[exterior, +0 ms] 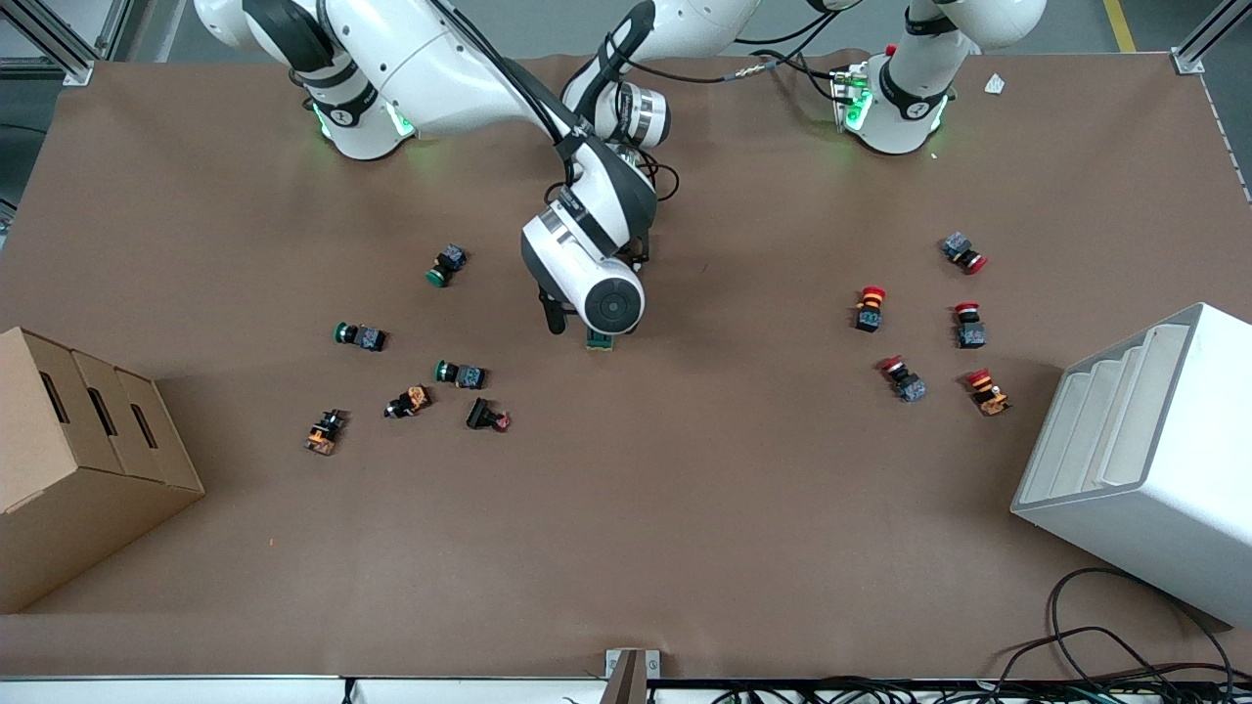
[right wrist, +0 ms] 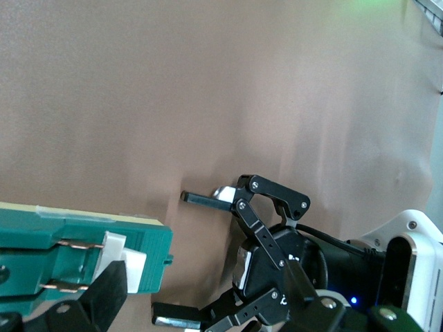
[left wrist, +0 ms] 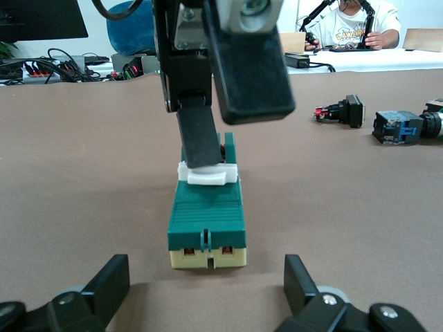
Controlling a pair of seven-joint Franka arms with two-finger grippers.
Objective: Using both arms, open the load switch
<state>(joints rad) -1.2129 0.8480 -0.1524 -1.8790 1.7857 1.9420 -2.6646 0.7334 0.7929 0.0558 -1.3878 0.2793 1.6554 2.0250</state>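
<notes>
Robotics lab, aluminium framing (exterior: 59,44), loose cables (exterior: 1125,636), seated operator (left wrist: 349,24)

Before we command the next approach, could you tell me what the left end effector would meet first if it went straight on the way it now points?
Most likely the load switch: it lies straight ahead of the open left end effector, cream end facing it, with the right end effector on its white toggle.

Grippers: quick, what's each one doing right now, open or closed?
Left gripper: open, at the load switch's end, holding nothing.
Right gripper: open, one finger at the white toggle.
</notes>
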